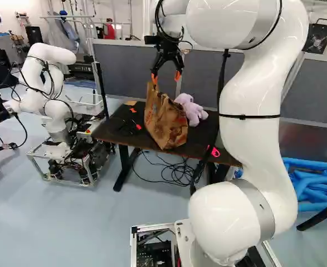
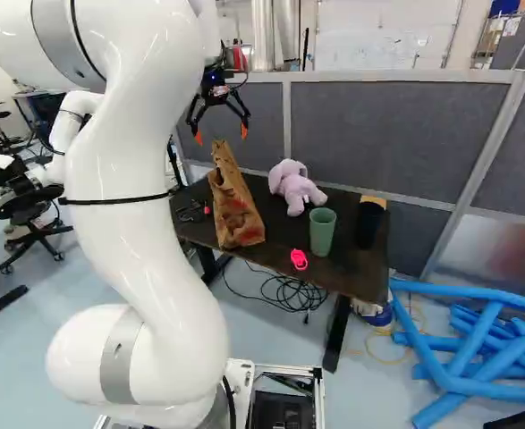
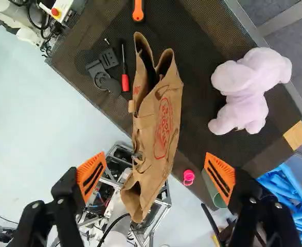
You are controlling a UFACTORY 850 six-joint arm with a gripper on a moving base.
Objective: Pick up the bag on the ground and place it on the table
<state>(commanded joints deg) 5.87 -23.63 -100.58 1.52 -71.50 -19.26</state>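
Wrist view: fingers [image 3: 91,176] spread, paper bag [image 3: 158,126] ungripped on counter [image 3: 205,56] near edge; could be toppled if brushed.

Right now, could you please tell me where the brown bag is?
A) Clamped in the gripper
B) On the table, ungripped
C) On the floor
B: the brown bag rests on the table, and the open gripper hangs above without touching it.

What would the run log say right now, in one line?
bag: on table | gripper: open, above bag | grip: none | plush toy: on table, near bag
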